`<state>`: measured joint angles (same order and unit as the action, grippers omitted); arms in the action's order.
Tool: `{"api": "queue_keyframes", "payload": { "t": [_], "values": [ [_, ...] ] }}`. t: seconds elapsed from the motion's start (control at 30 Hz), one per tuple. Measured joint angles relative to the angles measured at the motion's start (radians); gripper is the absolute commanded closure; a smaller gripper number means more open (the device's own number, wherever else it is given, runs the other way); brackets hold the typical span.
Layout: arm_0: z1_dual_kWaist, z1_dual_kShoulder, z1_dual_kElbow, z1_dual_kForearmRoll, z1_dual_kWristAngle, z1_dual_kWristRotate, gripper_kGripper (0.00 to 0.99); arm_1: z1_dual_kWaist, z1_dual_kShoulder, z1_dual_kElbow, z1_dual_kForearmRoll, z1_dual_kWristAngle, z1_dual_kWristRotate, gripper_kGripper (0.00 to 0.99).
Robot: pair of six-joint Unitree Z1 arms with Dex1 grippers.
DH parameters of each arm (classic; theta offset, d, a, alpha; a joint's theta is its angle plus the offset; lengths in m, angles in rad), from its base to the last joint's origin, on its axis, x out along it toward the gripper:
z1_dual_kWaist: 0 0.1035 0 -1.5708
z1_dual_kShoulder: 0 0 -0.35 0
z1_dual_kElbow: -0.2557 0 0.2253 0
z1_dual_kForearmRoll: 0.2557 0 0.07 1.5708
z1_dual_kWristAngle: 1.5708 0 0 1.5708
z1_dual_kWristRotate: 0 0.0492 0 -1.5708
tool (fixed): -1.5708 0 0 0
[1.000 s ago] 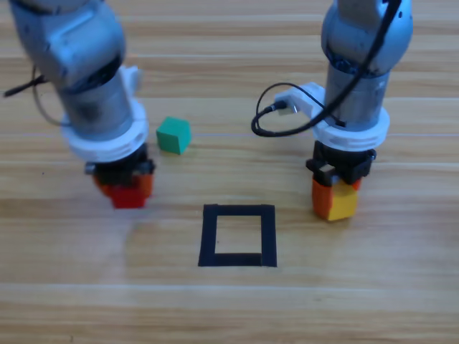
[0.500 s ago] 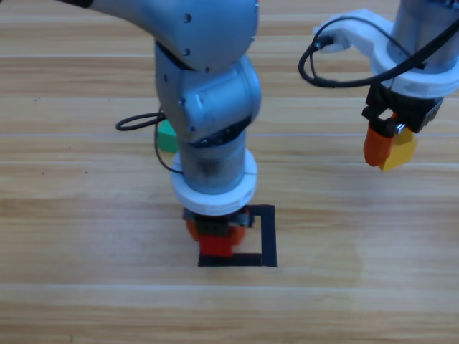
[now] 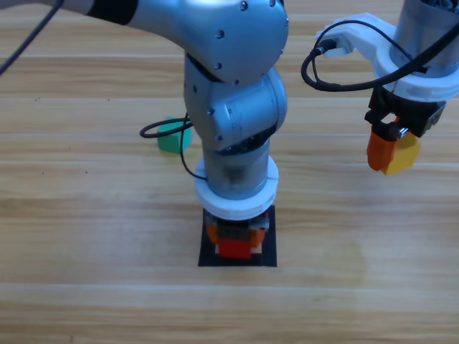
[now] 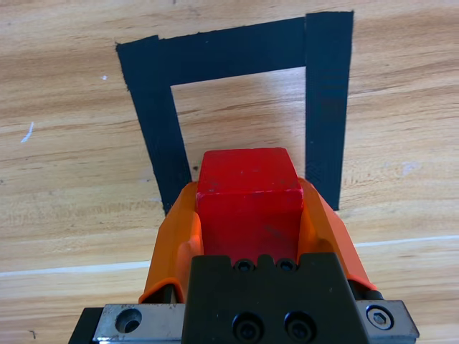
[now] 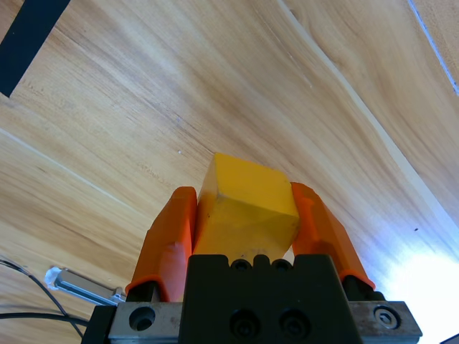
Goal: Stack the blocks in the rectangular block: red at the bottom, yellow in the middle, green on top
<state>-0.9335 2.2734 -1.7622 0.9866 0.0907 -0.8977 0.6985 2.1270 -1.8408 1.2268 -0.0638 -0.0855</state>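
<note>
My left gripper (image 3: 233,242) is shut on the red cube (image 3: 234,248) and holds it over the black tape frame (image 3: 269,247). In the left wrist view the red cube (image 4: 248,193) sits between the jaws of the left gripper (image 4: 248,197), above the frame's (image 4: 237,46) opening. My right gripper (image 3: 391,152) hangs at the right, lifted off the table, shut on the yellow cube (image 3: 403,153). The right wrist view has the yellow cube (image 5: 246,206) clamped in the right gripper (image 5: 246,211). The green cube (image 3: 171,136) rests on the table behind the left arm, partly hidden by it.
A black cable (image 3: 166,129) loops from the left arm across the green cube. Another cable (image 3: 333,72) hangs by the right wrist. Bare wooden table (image 3: 86,251) spreads to the left and front of the frame.
The left arm carried the red cube from the left side to the tape frame and shifted further right over its opening. The right arm rose with the yellow cube and now holds still.
</note>
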Motion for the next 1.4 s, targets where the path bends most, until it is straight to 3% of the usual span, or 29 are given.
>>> {"api": "queue_keyframes", "payload": {
  "t": [1.4],
  "values": [
    [0.033, 0.038, -0.046, -0.001, -0.029, 0.015, 0.990, -0.003, 0.000, 0.013, 0.000, 0.004, 0.005, 0.809]
  ]
}}
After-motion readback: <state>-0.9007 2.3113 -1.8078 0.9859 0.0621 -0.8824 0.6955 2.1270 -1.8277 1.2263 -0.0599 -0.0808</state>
